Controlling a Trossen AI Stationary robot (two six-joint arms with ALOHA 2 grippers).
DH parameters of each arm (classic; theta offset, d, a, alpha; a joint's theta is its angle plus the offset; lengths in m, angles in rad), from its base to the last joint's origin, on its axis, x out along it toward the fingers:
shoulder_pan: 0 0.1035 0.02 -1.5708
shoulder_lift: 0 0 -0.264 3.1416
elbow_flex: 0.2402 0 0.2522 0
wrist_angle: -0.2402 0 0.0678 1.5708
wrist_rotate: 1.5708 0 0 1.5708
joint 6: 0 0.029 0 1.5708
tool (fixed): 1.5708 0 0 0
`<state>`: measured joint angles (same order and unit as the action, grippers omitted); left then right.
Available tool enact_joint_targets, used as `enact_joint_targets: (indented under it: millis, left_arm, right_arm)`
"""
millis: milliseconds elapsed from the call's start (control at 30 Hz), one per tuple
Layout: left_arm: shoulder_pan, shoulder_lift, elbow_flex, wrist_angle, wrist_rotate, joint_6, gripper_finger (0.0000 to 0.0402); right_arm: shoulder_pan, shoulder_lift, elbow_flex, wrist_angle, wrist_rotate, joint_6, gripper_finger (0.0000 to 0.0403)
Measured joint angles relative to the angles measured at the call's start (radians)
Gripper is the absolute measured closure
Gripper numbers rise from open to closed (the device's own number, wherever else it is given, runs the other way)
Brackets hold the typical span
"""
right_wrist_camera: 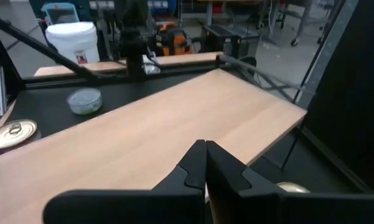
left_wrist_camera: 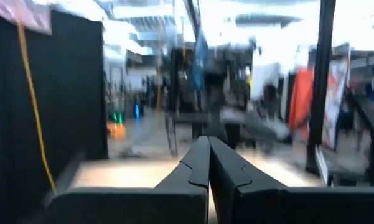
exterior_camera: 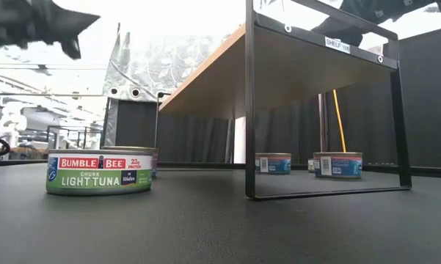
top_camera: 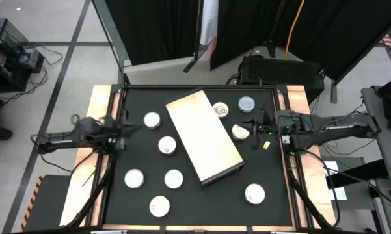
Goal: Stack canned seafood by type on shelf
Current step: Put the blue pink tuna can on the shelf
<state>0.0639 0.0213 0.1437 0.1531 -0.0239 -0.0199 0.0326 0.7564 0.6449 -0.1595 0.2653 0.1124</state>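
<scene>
While both pincers were pressed together empty, your right gripper (top_camera: 256,132) hung over the tin (top_camera: 241,131) beside the shelf (top_camera: 203,135); descending unopened could've knocked it away.

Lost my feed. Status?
Left pincer shut, empty, table's left edge. Right pincer shut, empty, beside light-wood shelf. Shelf top bare; silvery round tins all on black tabletop.

Pale matt wood tops the shelf (top_camera: 202,135) on thin black metal legs; tins (exterior_camera: 99,171) wear glossy paper labels.
</scene>
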Motion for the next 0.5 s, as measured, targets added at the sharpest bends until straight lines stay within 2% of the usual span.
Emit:
enact_joint_targets:
  millis: [167, 300, 500]
  left_arm:
    - [0.0, 0.149, 0.275, -0.151, -0.083, 0.032, 0.04]
    - [0.0, 0.342, 0.514, -0.272, -0.078, 0.108, 0.04]
    - [-0.001, 0.579, 0.787, -0.254, 0.119, 0.193, 0.04]
  right_arm:
    - [0.0, -0.029, 0.0, 0.017, 0.0, -0.039, 0.0403]
    - [0.0, -0.045, 0.0, 0.017, 0.001, -0.048, 0.0403]
    - [0.0, -0.05, 0.0, 0.012, 0.001, -0.064, 0.0403]
